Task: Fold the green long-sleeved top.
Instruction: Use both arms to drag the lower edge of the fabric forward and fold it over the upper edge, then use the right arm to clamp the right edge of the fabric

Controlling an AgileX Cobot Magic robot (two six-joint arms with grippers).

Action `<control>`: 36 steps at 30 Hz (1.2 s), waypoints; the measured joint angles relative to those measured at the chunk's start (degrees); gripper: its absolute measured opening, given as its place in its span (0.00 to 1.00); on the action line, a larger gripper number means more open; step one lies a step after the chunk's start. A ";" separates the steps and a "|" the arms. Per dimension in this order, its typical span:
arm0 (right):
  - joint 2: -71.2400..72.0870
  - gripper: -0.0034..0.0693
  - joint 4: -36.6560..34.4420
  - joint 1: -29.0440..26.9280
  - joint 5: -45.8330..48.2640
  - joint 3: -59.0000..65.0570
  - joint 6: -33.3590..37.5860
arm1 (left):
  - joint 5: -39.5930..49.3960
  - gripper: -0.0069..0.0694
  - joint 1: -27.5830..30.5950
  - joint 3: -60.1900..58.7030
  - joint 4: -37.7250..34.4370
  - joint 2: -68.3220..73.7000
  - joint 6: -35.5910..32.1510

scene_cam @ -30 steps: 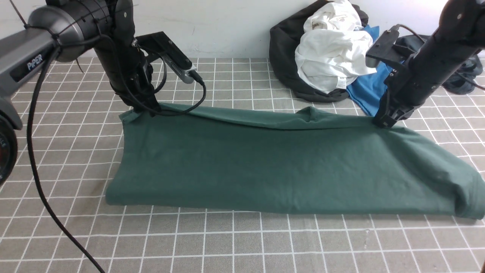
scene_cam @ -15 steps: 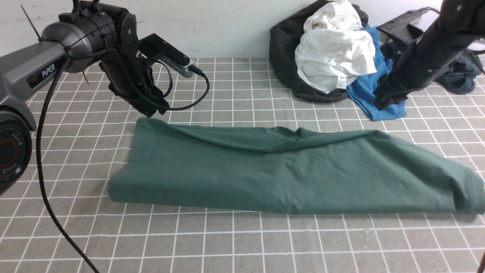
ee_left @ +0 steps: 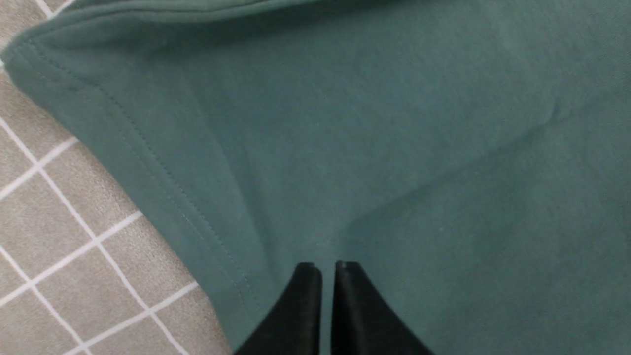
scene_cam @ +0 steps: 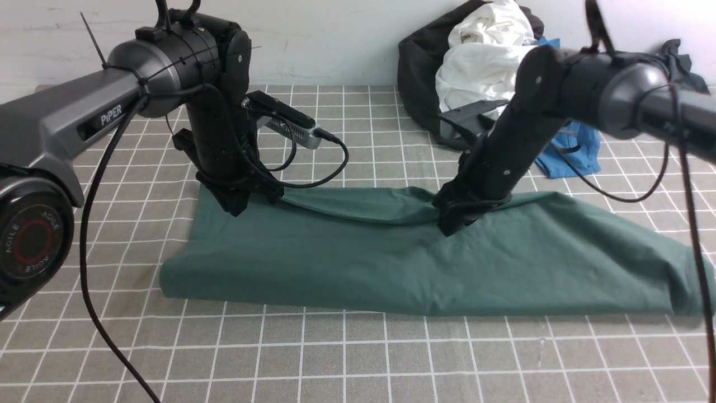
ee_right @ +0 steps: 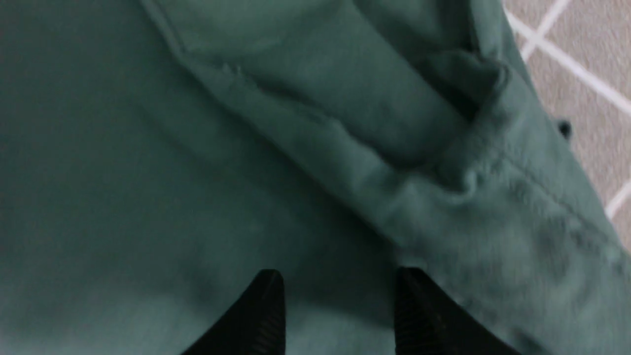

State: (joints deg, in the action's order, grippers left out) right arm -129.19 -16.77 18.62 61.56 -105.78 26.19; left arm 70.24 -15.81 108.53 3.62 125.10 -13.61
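**Task item.** The dark forest-green cotton long-sleeved top [scene_cam: 363, 263] lies on the grey bench [scene_cam: 358, 358] with the white grid. It is folded into one long band running across the middle from left to right, narrower at the right end. The near edge is a smooth rounded fold. The far edge is doubled, with a raised pucker about midway. The surface is largely flat with shallow creases. The sleeves cannot be told apart from the body.

**Grippers, front view.** The left gripper [scene_cam: 235, 204] is above the top's far-left corner. The right gripper [scene_cam: 450, 221] is above the far edge at the pucker. The finger state of either cannot be read from this view.

**Left wrist view.** The stitched hem at the corner shows clearly, with bench grid beside it. The left fingers [ee_left: 305, 301] are closed together with only a hairline between them, their tips above the cloth. No cloth is nipped between them.

**Right wrist view.** The picture is blurred. The right fingers [ee_right: 261, 310] stand apart with plain cloth in the gap, gripping nothing. A rolled, bunched fold runs just beside them.

**Front view only.** A heap sits at the far right against the wall, apart from the top. It holds a crumpled white garment [scene_cam: 481, 73], a dark grey garment [scene_cam: 417, 73] and a bright blue T-shirt [scene_cam: 579, 154].
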 joint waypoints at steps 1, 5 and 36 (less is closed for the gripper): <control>-0.59 0.43 0.07 0.06 -1.61 0.00 -0.47 | 0.00 0.10 0.00 0.00 0.00 0.00 -0.15; -2.35 0.40 2.56 0.12 -9.43 -0.05 -5.96 | 0.00 0.08 0.00 0.00 -0.06 0.00 -0.42; 43.98 0.40 17.59 -14.88 -2.75 34.64 -23.68 | -6.03 0.08 0.00 -27.36 -8.82 -27.37 -1.48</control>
State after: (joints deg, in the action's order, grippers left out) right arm -85.21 0.82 3.74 58.80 -71.14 2.51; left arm 64.21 -15.81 81.18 -5.20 97.73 -15.09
